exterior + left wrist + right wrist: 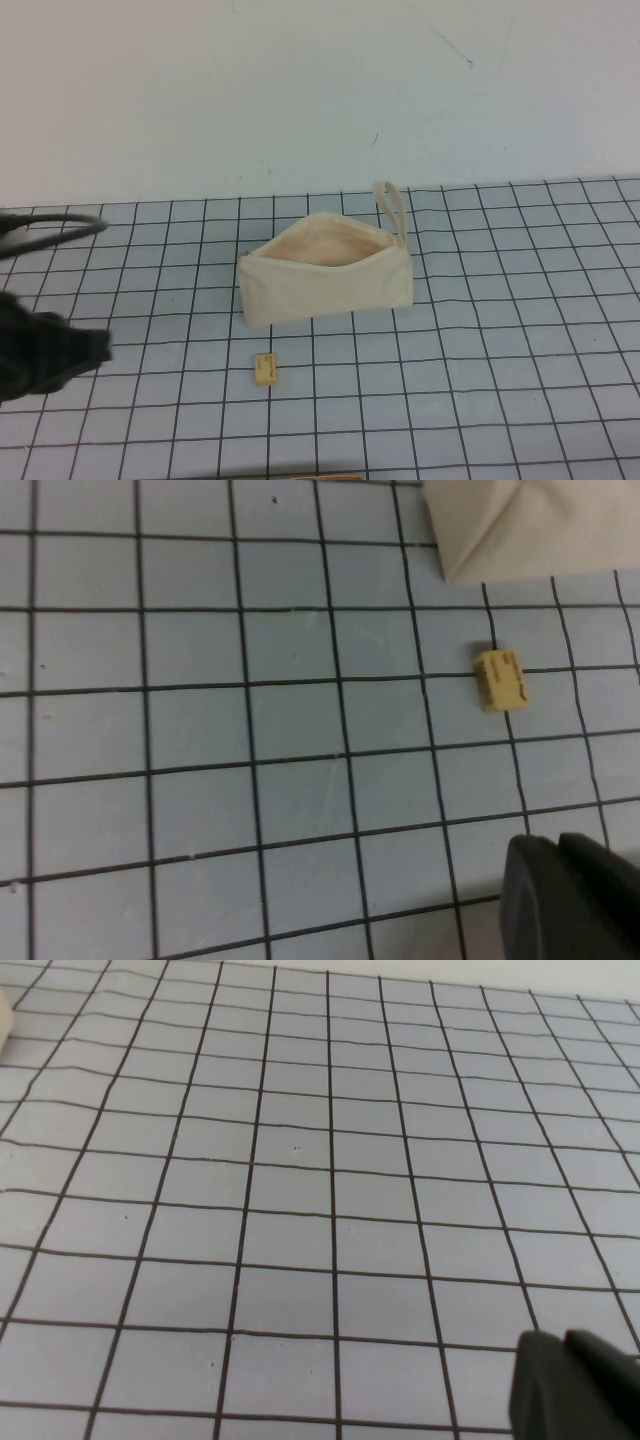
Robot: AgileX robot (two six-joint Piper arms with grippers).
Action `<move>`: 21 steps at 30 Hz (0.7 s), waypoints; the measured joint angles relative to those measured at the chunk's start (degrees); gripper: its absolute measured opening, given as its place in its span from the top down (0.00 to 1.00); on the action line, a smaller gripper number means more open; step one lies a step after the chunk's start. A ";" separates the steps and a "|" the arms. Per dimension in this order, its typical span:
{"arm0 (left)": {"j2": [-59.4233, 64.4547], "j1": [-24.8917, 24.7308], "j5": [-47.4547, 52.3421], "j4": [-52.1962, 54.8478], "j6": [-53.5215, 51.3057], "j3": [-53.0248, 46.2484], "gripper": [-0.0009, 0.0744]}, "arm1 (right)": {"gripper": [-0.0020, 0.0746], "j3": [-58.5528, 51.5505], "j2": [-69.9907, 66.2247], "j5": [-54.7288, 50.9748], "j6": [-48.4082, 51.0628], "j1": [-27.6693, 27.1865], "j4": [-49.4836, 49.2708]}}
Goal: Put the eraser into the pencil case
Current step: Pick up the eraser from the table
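The pencil case (325, 275) lies mid-table with its mouth open and the peach lining showing; its strap (393, 205) loops up at the far right end. The eraser (265, 369) lies flat on the grid mat just in front of the case, nearer me. My left gripper (95, 348) hovers at the left edge, well to the left of the eraser. In the left wrist view the eraser (499, 680) and a corner of the case (520, 525) show beyond the left gripper (553, 845), whose fingers are together and empty. My right gripper (560, 1340) is shut over bare mat.
A blue-grey mat with a black grid (480, 380) covers the table up to a white wall (300, 90). A black cable (50, 232) arcs at the left edge. A thin tan strip (320, 477) shows at the bottom edge.
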State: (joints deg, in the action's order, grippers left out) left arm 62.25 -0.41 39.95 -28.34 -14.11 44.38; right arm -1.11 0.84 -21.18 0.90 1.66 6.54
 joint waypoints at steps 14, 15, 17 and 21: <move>24.79 -28.83 -0.22 26.53 25.37 15.99 0.99 | 0.98 0.00 0.00 0.00 0.00 0.00 0.00; 26.50 -30.21 -0.22 29.78 28.66 17.08 0.99 | 0.98 0.00 0.00 0.00 0.00 0.00 0.00; 29.60 -32.09 -0.12 33.52 32.87 18.88 0.99 | 0.98 0.00 0.00 0.00 0.00 0.00 0.00; 34.73 -32.85 -0.12 36.03 37.36 22.43 0.92 | 0.98 0.00 0.00 0.00 0.00 0.00 0.00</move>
State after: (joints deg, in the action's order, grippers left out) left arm 96.98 -33.26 39.83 7.69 23.25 66.81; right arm -1.11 0.84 -21.18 0.90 1.66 6.54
